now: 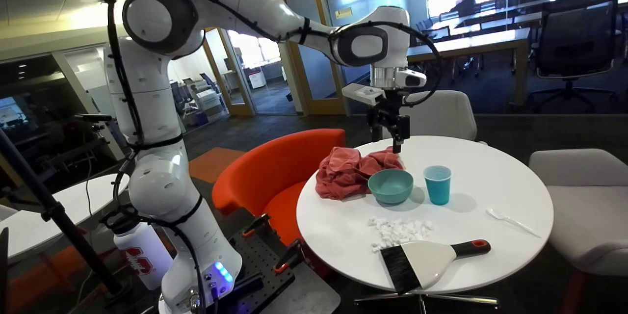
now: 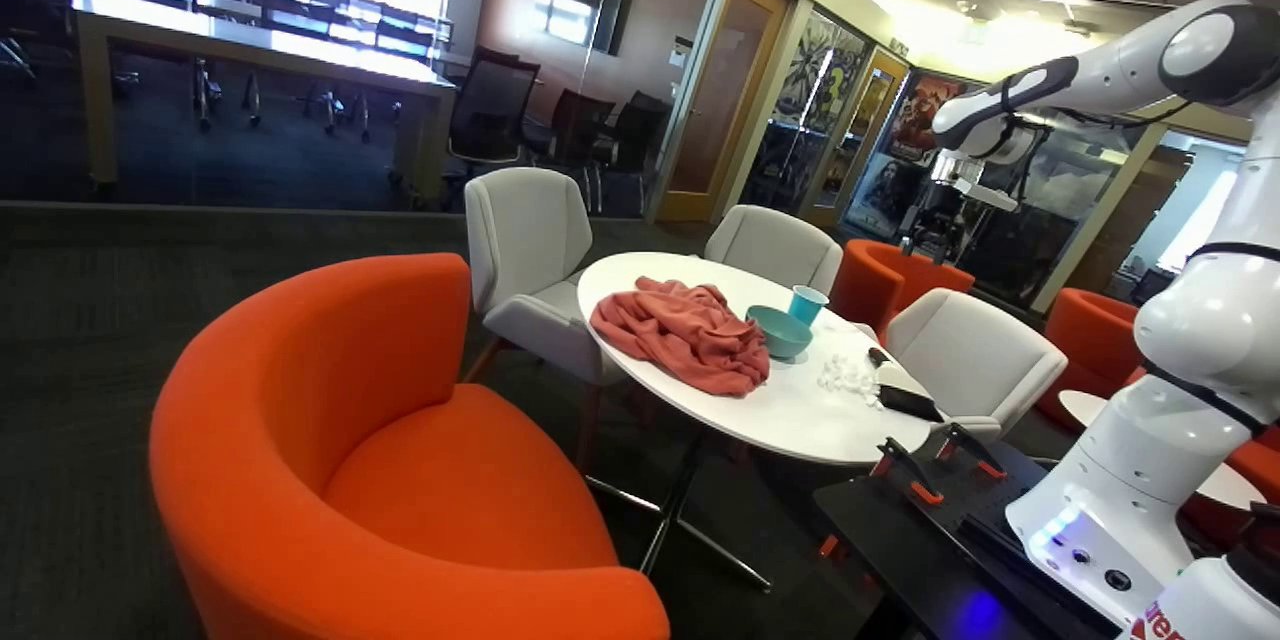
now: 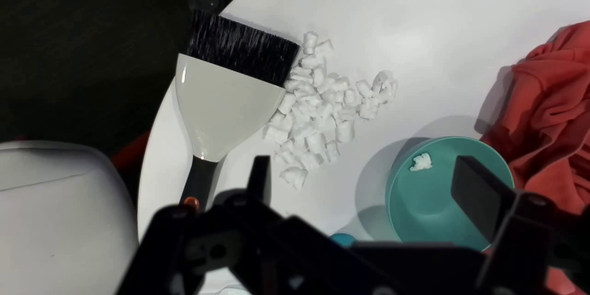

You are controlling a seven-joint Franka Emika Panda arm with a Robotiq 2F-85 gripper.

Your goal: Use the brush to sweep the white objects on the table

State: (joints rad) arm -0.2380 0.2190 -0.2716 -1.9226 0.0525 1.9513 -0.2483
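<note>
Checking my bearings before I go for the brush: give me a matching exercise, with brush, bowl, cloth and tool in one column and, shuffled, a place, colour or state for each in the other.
1. Brush
2. Bowl
3. Cloth
4. Tool

A. Red, bunched up
B. Open, gripping nothing
C. Bristles beside the scrap pile
D. White scrap inside

Pairs: 1-C, 2-D, 3-A, 4-B

In my wrist view, my pincer (image 3: 368,186) hides most of the cup (image 3: 342,239), part of the bowl (image 3: 426,193) and the tail of the brush (image 3: 226,103); the right edge crops the cloth (image 3: 548,94). In an exterior view, the scraps (image 2: 848,377) are too small to count.
</note>
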